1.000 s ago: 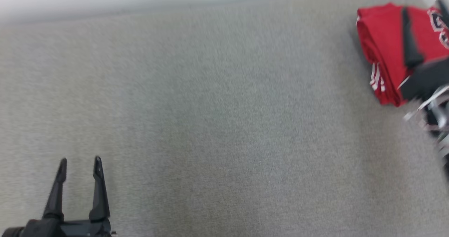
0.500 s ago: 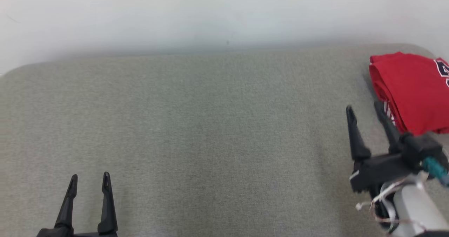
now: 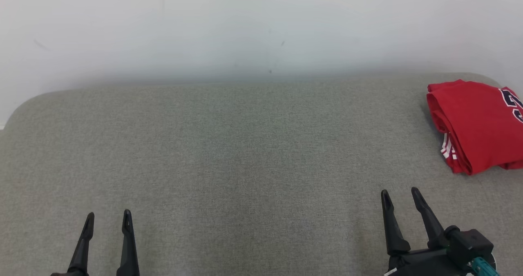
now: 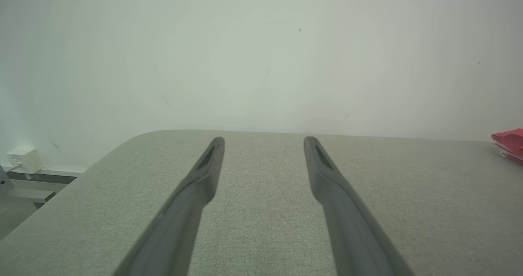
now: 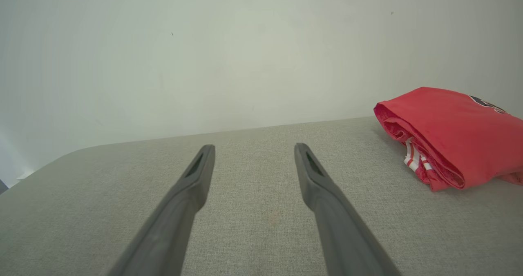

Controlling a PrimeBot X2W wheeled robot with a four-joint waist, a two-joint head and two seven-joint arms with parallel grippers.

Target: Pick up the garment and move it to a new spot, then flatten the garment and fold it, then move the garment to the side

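The garment [image 3: 474, 125] is soft, matt red cloth with white striped trim. The padded surface [image 3: 245, 165] wears a coarse, matt grey woven fabric. The wall [image 3: 245, 23] is smooth, pale and matt. The left gripper [image 3: 108, 213] and right gripper [image 3: 399, 191] look like smooth, dull dark plastic.

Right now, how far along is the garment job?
Folding looks done: the red fabric garment lies folded at the right end of the grey padded table. In hand: nothing; the left claw and right claw are open, apart from it. Nothing seems left.
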